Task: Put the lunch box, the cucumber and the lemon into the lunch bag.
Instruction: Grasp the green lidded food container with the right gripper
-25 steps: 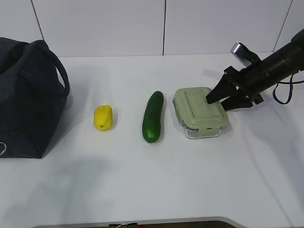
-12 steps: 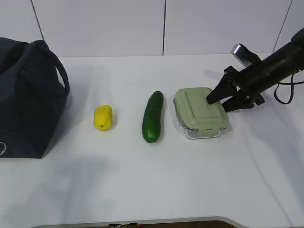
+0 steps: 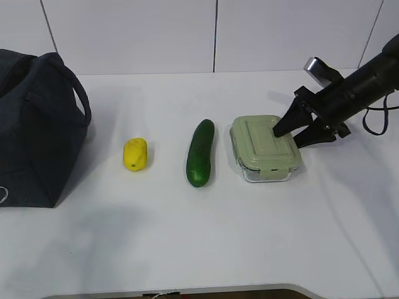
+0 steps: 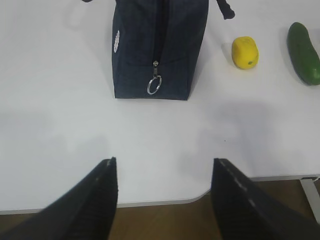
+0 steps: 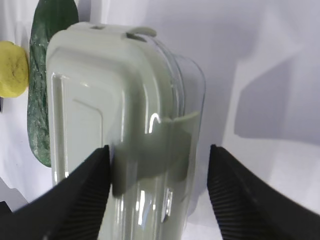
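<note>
**Lunch box nudged a touch rightward, not yet lifted**

Exterior view: lunch box (image 3: 265,148) sits on the white table (image 3: 206,243), right of the cucumber (image 3: 200,153) and the lemon (image 3: 135,154); the lunch bag (image 3: 34,124) stands well apart at the far left. Over the last second the box has slid a little to the right, and the right gripper (image 3: 286,139) has drifted that way with it. I judge this to be the grasp settling in, with all three items still to be bagged. The right arm reaches in low from the right edge, slanting down; one finger rests over the sage lid and the other hangs off the box's right side.

Left wrist view: left gripper (image 4: 164,165) hovers above the table's near edge with jaws wide and empty; ahead lie the bag's end panel and its zipper ring pull (image 4: 154,86), and the zipper looks shut at that end, so the bag probably needs opening.

Right wrist view: the right gripper's jaws stand wide and straddle the box's rim at a lid clip (image 5: 165,127); one finger overlaps the lid and the other stands just beside the clear wall. Whether the pads press yet, I cannot tell.
</note>
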